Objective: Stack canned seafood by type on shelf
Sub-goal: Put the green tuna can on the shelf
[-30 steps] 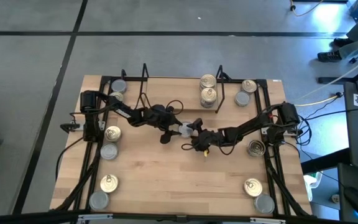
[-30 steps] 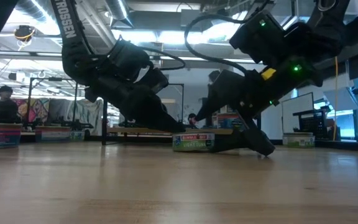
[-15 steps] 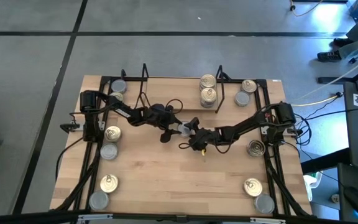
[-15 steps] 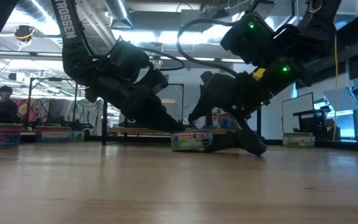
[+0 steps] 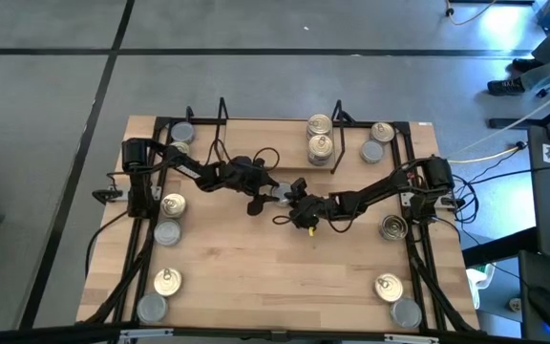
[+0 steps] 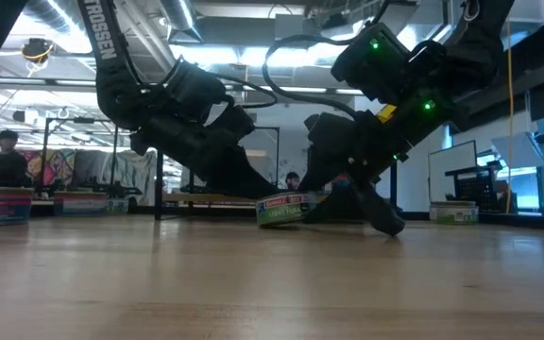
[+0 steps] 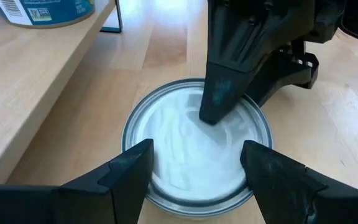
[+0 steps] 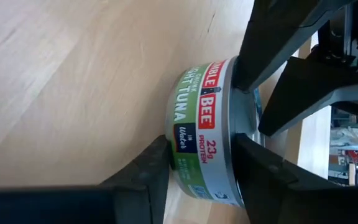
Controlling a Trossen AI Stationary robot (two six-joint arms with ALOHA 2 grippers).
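Note:
A short tuna tin (image 5: 279, 196) with a green label (image 8: 197, 118) and a plain silver lid (image 7: 179, 143) stands mid-table, just in front of the shelf (image 5: 275, 158), a black wire rack on a wood base. Two gold-lidded tins (image 5: 320, 137) sit on the shelf's right end. My right gripper (image 8: 201, 155) is shut on the tuna tin from the right. My left gripper (image 7: 194, 152) is open at the tin's left side, one finger on either side of it. Whether those fingers touch the tin, I cannot tell. My right gripper pinches the tuna tin top to bottom. One finger (image 7: 215, 102) lies on the silver lid, the other (image 8: 148, 165) against the tin's base edge. The fingers slant down from the table's right. The tin is tilted, its left lower edge (image 6: 266, 221) on the table.
Loose tins line the table's left side (image 5: 170, 218) and right side (image 5: 391, 256), and others stand by the shelf's ends (image 5: 179, 141) (image 5: 377, 140). Black rails (image 5: 146, 258) edge the table. Bare wood (image 5: 275, 277) lies toward the near edge.
My right gripper has moved a little toward the table's left, up to the tin, and its fingers have shut on it. The tin has shifted slightly left and tipped, its right side lifting off the table.

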